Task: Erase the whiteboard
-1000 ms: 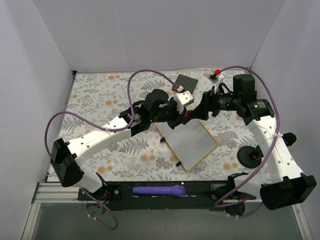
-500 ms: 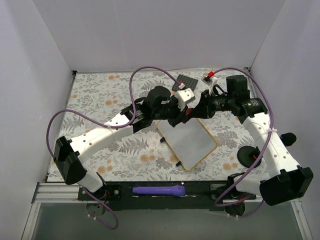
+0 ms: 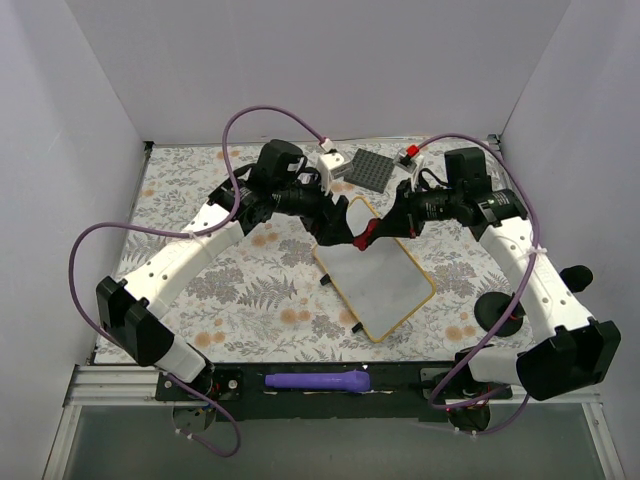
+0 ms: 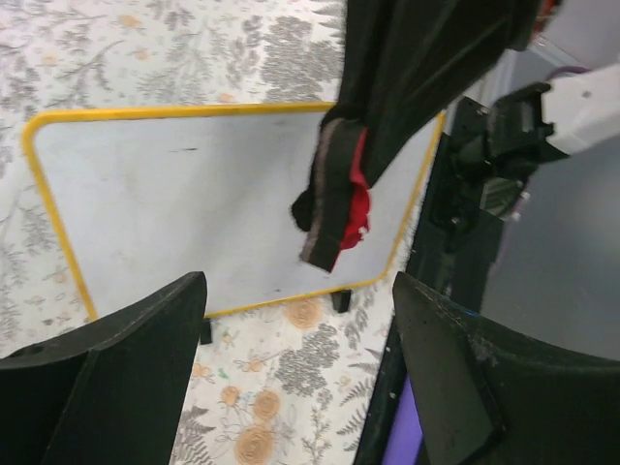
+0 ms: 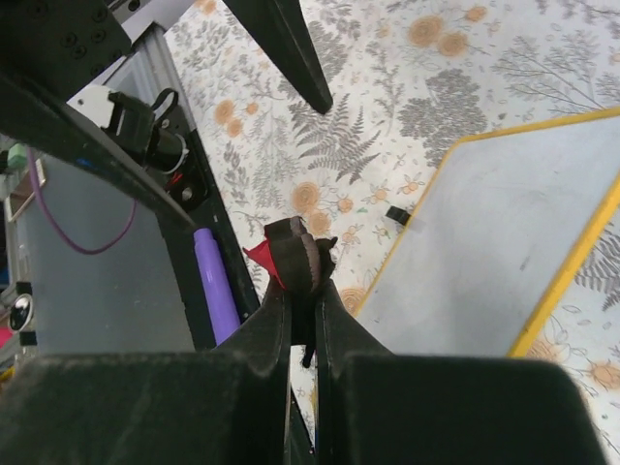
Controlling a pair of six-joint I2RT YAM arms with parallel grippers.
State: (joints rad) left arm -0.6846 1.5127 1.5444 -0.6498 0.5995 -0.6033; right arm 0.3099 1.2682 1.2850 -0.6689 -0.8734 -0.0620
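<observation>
The whiteboard [image 3: 380, 275] lies tilted at the table's middle, white with a yellow-tan frame and only faint marks [image 4: 174, 203] [image 5: 504, 242]. My right gripper [image 3: 366, 236] [image 5: 302, 291] hangs above the board's far left corner, shut on a small black and red eraser [image 3: 370, 233] [image 5: 298, 257] [image 4: 334, 208]. My left gripper [image 3: 338, 222] [image 4: 298, 291] stands open just left of the eraser, with nothing between its fingers; both fingers show in the right wrist view.
A dark grey studded plate [image 3: 382, 170] lies behind the board. A purple marker [image 3: 318, 380] [image 5: 215, 291] rests in the black rail at the near edge. A black round base [image 3: 497, 312] stands at the right. White walls enclose three sides.
The right gripper shut on the eraser. The left gripper, shut a second ago, let go, opened and drew back to the left, its arm swinging toward the far left.
</observation>
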